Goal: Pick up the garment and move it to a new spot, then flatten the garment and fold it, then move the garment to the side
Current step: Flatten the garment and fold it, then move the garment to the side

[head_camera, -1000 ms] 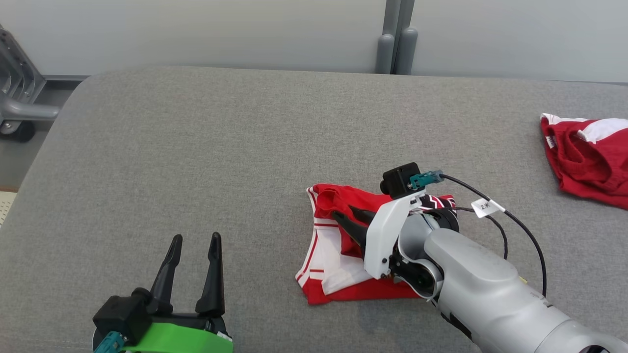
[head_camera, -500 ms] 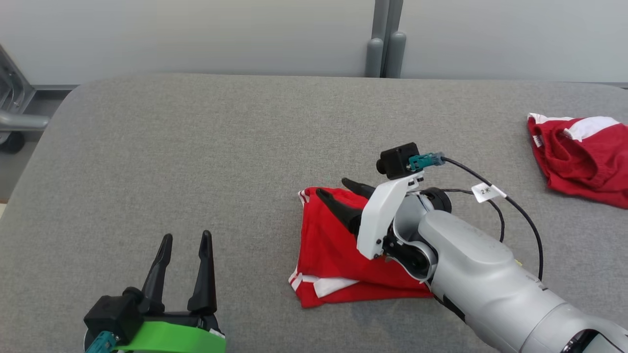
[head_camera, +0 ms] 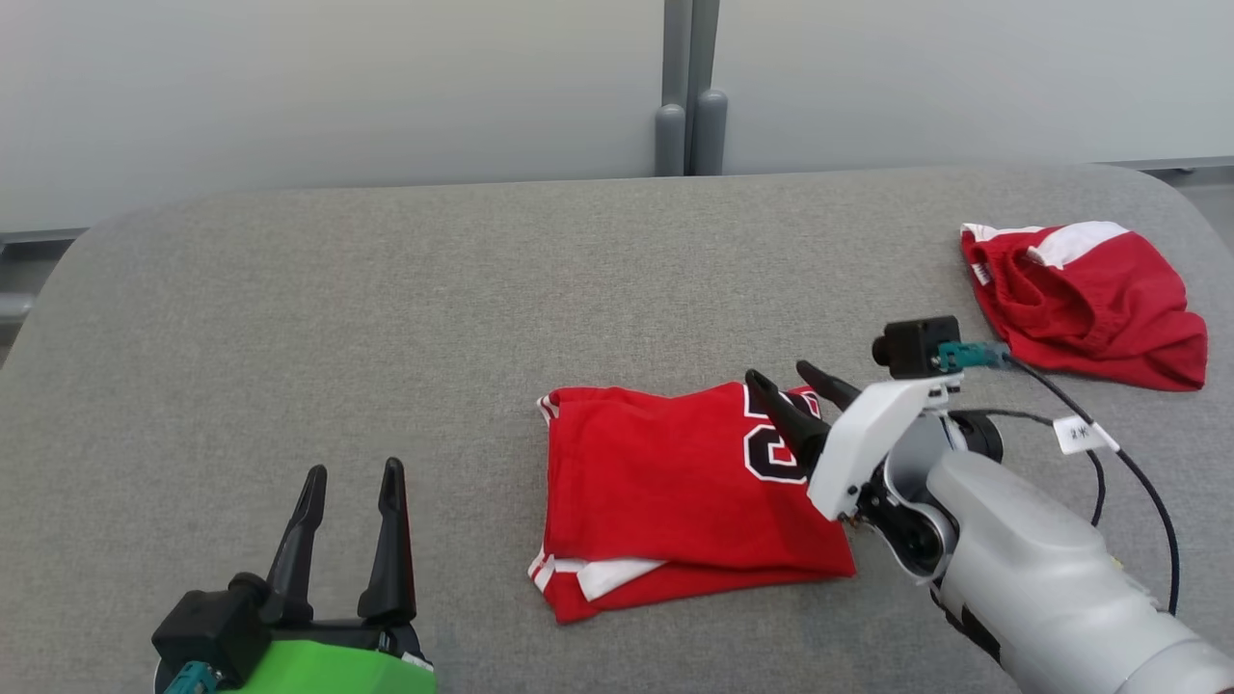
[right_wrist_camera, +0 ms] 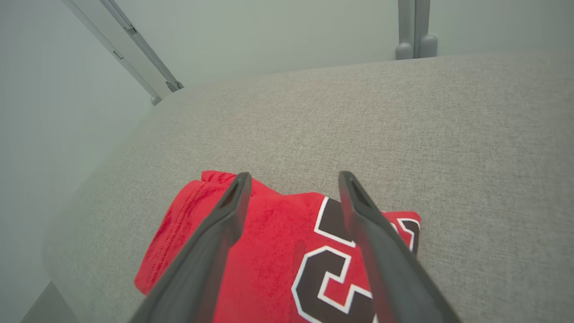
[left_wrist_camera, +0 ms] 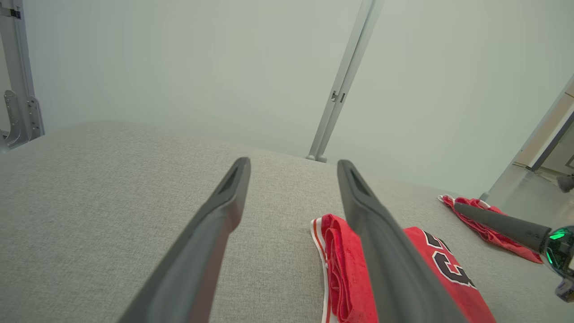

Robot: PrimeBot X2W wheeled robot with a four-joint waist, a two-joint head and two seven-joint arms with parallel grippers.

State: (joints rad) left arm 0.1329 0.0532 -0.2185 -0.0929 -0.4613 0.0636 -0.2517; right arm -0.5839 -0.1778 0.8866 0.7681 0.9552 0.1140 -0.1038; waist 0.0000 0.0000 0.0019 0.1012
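garment (head_camera: pixel 656 482) folded flat. right gripper (head_camera: pixel 779 374) wide open, empty, over its 2 o'clock corner; left gripper (head_camera: pixel 354 470) wide too. could unfold if pinching just the top layer.

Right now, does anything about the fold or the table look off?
The folded red jersey is uneven: at its near-left corner a white-trimmed under-layer sticks out past the top layer. A second red garment lies crumpled at the far right of the grey table.
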